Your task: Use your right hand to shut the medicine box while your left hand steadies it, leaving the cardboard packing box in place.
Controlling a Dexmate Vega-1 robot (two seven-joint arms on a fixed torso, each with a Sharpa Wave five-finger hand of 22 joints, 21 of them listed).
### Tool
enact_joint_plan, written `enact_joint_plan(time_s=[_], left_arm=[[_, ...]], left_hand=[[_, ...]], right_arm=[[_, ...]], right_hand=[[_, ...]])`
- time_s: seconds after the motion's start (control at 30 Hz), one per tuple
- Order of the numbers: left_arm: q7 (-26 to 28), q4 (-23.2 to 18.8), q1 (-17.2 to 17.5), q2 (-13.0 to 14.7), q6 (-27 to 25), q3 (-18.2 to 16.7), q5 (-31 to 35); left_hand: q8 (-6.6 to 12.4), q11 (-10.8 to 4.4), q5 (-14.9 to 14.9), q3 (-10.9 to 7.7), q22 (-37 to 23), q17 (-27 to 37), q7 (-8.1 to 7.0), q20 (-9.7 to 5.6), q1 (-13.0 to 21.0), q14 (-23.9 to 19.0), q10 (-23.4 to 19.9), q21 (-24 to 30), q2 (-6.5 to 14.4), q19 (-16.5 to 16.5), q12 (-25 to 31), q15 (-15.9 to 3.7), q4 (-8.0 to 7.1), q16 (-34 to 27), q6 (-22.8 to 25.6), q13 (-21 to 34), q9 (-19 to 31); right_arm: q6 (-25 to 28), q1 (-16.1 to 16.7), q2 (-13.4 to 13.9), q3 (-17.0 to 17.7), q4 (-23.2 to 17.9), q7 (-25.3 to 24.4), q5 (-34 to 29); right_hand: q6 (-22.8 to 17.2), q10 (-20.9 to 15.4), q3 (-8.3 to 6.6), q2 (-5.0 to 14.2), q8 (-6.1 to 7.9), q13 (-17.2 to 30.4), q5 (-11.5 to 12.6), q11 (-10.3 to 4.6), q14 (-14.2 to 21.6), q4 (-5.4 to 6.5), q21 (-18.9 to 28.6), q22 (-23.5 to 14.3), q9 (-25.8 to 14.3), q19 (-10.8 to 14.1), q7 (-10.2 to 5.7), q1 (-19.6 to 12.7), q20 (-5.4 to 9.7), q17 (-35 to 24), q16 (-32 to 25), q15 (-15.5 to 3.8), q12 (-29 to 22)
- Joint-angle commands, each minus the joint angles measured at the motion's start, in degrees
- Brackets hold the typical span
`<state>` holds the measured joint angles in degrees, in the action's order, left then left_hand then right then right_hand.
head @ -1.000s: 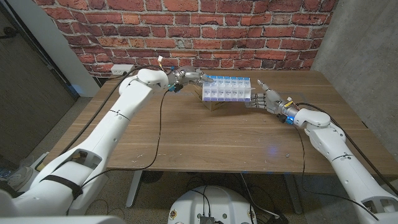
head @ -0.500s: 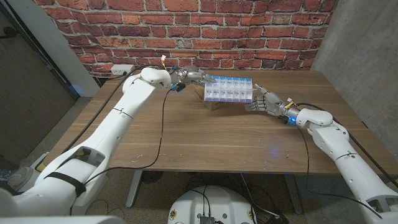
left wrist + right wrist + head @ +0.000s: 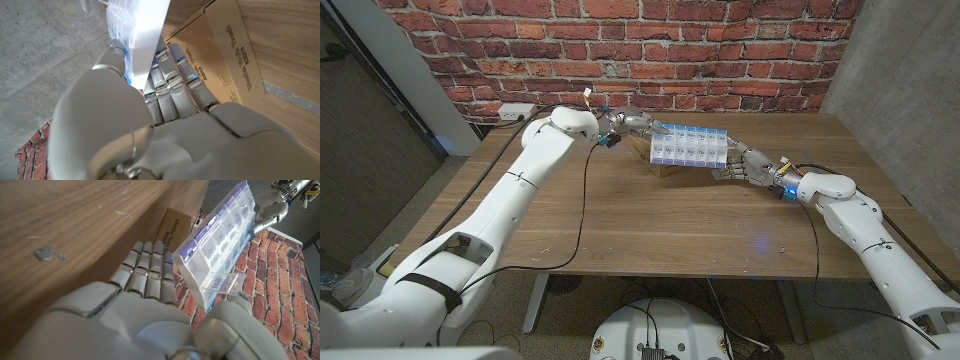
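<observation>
The medicine box (image 3: 689,146) is a long clear pill organiser with purple lids, held above a small cardboard packing box (image 3: 665,170) at the back middle of the table. My left hand (image 3: 628,123) grips its left end between thumb and fingers (image 3: 170,75). My right hand (image 3: 745,163) is at the box's right end with fingers stretched out. In the right wrist view those fingers (image 3: 147,265) reach under the medicine box (image 3: 220,235), and the thumb sits just beside one raised clear lid (image 3: 220,282). The left hand (image 3: 270,205) shows at the far end.
The wooden table (image 3: 650,225) spreads wide in front of the boxes. A white power strip (image 3: 516,110) lies at its back left corner under the brick wall. Cables trail from both wrists. The cardboard packing box (image 3: 220,55) lies beneath my left fingers.
My right hand is still at the box's right end, its fingers now under that end. The left hand keeps its hold on the left end.
</observation>
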<state>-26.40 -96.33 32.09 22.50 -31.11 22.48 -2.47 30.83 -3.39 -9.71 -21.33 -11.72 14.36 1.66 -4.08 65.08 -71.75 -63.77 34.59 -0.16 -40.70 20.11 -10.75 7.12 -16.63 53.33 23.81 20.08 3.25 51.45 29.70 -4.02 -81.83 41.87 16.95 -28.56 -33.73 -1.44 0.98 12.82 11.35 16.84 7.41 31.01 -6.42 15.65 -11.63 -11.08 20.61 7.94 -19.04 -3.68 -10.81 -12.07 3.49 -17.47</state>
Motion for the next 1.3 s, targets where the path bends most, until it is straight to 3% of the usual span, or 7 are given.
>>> enact_joint_plan(time_s=[0.03,0.23,0.37,0.53,0.77,1.1,1.3], left_arm=[[1.4,-0.3,0.2,-1.3,-0.5,-0.8,0.7],[2.1,-0.4,0.5,-1.8,-0.4,-1.4,0.5],[2.3,-0.5,0.7,-1.9,-0.3,-1.8,0.4],[2.7,-0.5,1.4,-2.3,0.5,-2.7,-0.6],[2.7,-0.1,1.9,-2.5,1.8,-2.9,-1.6],[2.5,0.9,1.5,-2.6,2.5,-2.2,-1.9],[2.6,1.5,1.3,-2.6,2.6,-2.1,-1.9]], left_hand=[[0.39,-2.37,-0.3,-1.77,0.0,0.1,1.52,-3.14,4.8,-1.2,-2.6,0.7,4.7,0.3,0.0,-1.46,0.69,-0.2,1.8,0.2,0.2],[0.4,-2.32,-0.3,-1.83,0.0,0.1,1.56,-3.11,4.7,-1.2,-2.5,0.9,4.7,0.3,-0.1,-1.4,0.66,-0.2,1.8,0.3,0.4],[0.31,-2.29,-0.3,-1.9,0.0,0.1,1.63,-3.1,4.7,-1.2,-2.6,1.1,4.7,0.3,-0.1,-1.43,0.67,-0.2,1.8,0.4,0.3],[0.28,-2.3,-0.3,-1.98,0.0,0.2,1.51,-3.1,4.8,-1.1,-2.5,1.3,4.7,0.3,-0.2,-1.45,0.68,-0.1,1.9,0.5,0.3],[0.27,-2.43,-0.3,-2.08,0.0,0.2,1.52,-3.16,4.7,-1.1,-2.5,1.6,4.7,0.4,-0.3,-1.44,0.63,-0.1,1.9,0.7,0.5],[0.15,-2.49,-0.3,-2.22,0.1,0.3,1.46,-3.29,4.6,-1.0,-2.5,2.0,4.6,0.8,-0.4,-1.47,0.57,-0.1,2.0,1.0,0.4],[0.12,-2.55,-0.3,-2.29,0.1,0.4,1.38,-3.32,4.5,-1.0,-2.6,2.2,4.6,0.8,-0.4,-1.48,0.55,-0.1,2.1,1.1,0.5]], right_arm=[[-1.4,-2.0,0.8,-1.1,2.4,4.0,0.2],[-2.3,-2.3,0.4,-0.9,3.3,4.6,0.7],[-2.0,-2.1,-0.1,-0.4,3.4,4.2,1.4],[-4.1,-1.8,-2.0,0.5,4.8,3.4,2.5],[-6.2,-1.7,-4.4,1.6,6.6,2.7,4.4],[-7.9,-1.9,-7.0,2.8,8.6,1.8,6.3],[-9.8,-1.1,-9.0,4.2,8.7,-0.8,7.0]], right_hand=[[0.8,0.4,-2.68,2.87,-0.33,0.2,-0.8,-0.21,-0.4,-2.13,-0.3,-0.3,-0.2,-0.5,-0.15,-5.7,0.13,-0.3,0.3,-0.49,0.6],[1.9,1.3,-5.61,5.39,-0.79,0.3,-2.3,-0.32,-1.1,-3.44,-0.7,-0.4,-0.2,-1.5,-0.23,-11.4,0.49,-0.2,0.6,-1.1,1.3],[1.8,1.3,-5.88,5.58,-0.79,0.3,-2.5,-0.21,-1.1,-3.42,-0.7,-0.4,-0.2,-1.6,-0.09,-11.9,0.51,-0.2,0.6,-0.92,1.4],[-1.3,-1.7,-6.24,6.58,0.19,0.3,-4.0,-0.42,1.5,-2.02,0.0,-0.6,-0.2,-0.1,-0.94,-11.4,1.06,-0.4,-0.3,-1.26,0.5],[-7.6,-8.2,-8.23,9.44,1.66,0.2,-5.1,-2.15,8.0,-0.21,1.6,-0.9,-0.1,3.0,-3.35,-11.5,2.2,-0.5,-2.0,-4.44,-1.3],[-11.8,-12.5,-10.33,10.93,2.09,0.5,-4.2,-3.18,12.3,5.71,2.3,-1.6,-0.2,2.7,-5.58,-8.0,4.42,-1.7,-3.5,-6.84,-2.3],[-16.2,-18.4,-15.33,11.07,3.2,1.7,-3.0,-4.74,18.0,10.16,4.1,-2.3,-0.7,4.5,-6.78,-8.2,4.97,-3.5,-6.4,-9.03,-4.6]])
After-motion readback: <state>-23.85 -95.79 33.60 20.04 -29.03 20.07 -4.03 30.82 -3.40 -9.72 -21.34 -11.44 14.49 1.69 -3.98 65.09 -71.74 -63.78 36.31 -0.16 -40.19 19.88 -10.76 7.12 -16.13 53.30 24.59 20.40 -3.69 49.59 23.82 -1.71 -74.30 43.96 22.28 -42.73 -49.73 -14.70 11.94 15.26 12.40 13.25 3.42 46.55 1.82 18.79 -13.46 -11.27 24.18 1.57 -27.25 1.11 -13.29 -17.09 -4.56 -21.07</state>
